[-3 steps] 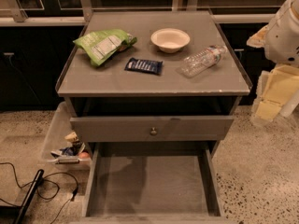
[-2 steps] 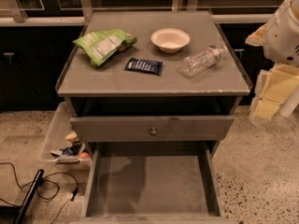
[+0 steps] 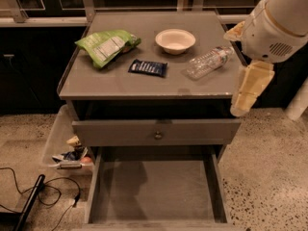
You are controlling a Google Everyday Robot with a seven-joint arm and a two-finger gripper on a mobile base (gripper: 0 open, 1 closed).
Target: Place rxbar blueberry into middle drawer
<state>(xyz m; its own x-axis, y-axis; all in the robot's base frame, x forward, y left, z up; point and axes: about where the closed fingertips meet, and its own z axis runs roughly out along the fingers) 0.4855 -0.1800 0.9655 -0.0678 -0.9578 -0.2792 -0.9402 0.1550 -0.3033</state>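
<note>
rxbar blueberry lies flat on the table, between green snack bag and plastic bottle, well left of the gripper. Gripper hangs off the table's right edge, touching nothing; open. Middle drawer stands open below.

1 bar | 1 bag | 1 bowl | 1 bottle | 1 pincer, right

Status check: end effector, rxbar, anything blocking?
End effector right of cabinet, apart from bar. Rxbar blueberry flat on cabinet top; middle drawer open, bar not in. Plastic bottle lies between end effector and bar.
</note>
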